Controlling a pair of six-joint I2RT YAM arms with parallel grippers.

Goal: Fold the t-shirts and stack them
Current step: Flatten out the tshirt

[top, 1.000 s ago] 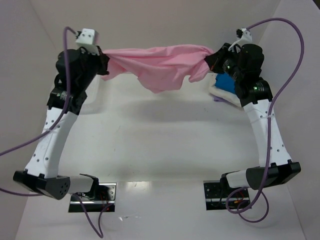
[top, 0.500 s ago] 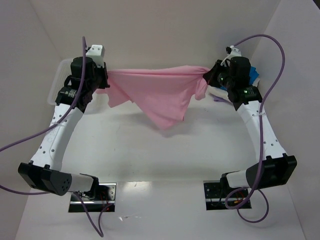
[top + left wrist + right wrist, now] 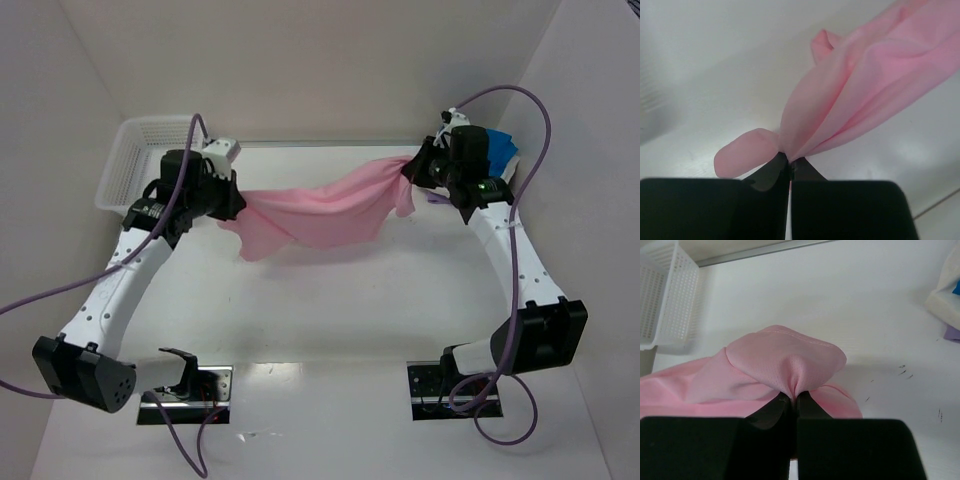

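Both arms are out over the table (image 3: 330, 300), and the pink t-shirt (image 3: 320, 205) is strung between them like a hammock. The left gripper (image 3: 235, 200) sits just to the right of the white mesh basket (image 3: 130, 160) and a little nearer the arm bases. In its wrist view the black fingers (image 3: 770, 172) are squeezed together with only a sliver between them. A bunched corner of pink cloth (image 3: 865, 90) is pinched at the tips, with a small flap poking out to one side.

The right gripper (image 3: 412, 168) is well to the right of the basket, at about the basket's own depth. Its jaws are clamped just as tight, with a rounded fold of the pink shirt (image 3: 785, 360) puffing up above the pinch (image 3: 794, 400). The basket (image 3: 665, 295) shows at the far left of that view.

From above, the shirt sags in the middle and hangs lowest toward the basket end. I cannot tell whether that lowest fold touches the table.

A blue t-shirt (image 3: 500, 145) lies farther right of the basket than the right gripper, partly behind that arm. A pale cloth (image 3: 945, 295) lies with it.
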